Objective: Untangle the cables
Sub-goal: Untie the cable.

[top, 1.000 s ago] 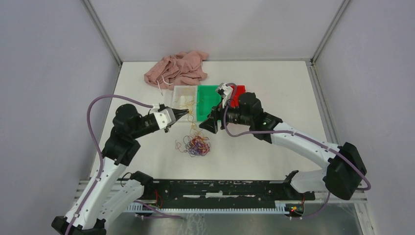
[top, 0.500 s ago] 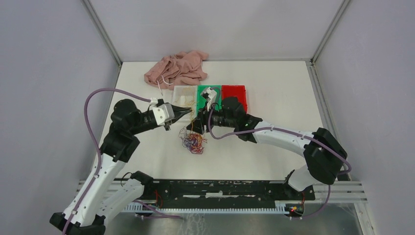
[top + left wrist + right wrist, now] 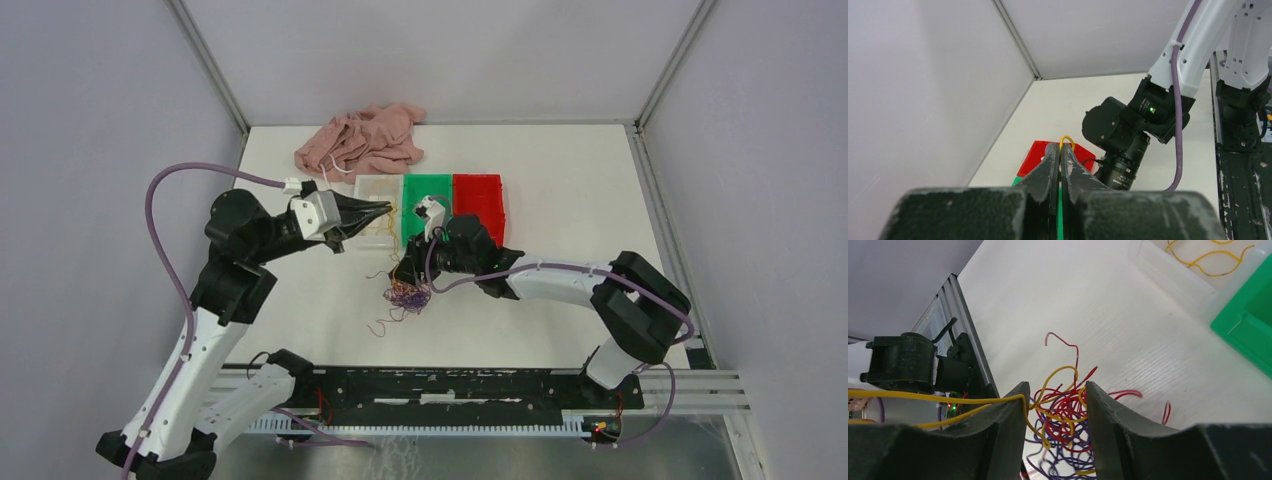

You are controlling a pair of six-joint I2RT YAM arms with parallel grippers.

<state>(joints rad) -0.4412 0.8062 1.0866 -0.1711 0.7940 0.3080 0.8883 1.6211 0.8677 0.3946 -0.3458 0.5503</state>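
Observation:
The cables form a small red, purple and yellow tangle on the white table, just in front of the bins. My right gripper points mostly sideways, tilted a little down, at the tangle. In the right wrist view its fingers are closed in on the clump, and strands touch both inner faces. My left gripper hangs above the clear bin, shut on a yellow cable whose loop pokes out past the fingertips. That yellow cable runs taut from the clump past the right gripper's left finger.
A clear bin holding yellow strands, a green bin and a red bin stand side by side mid-table. A pink garment lies at the back. A loose red strand lies near the tangle.
My right gripper came left and down from the green bin onto the tangle and narrowed around it. The left gripper rose with the yellow cable, stretching it.

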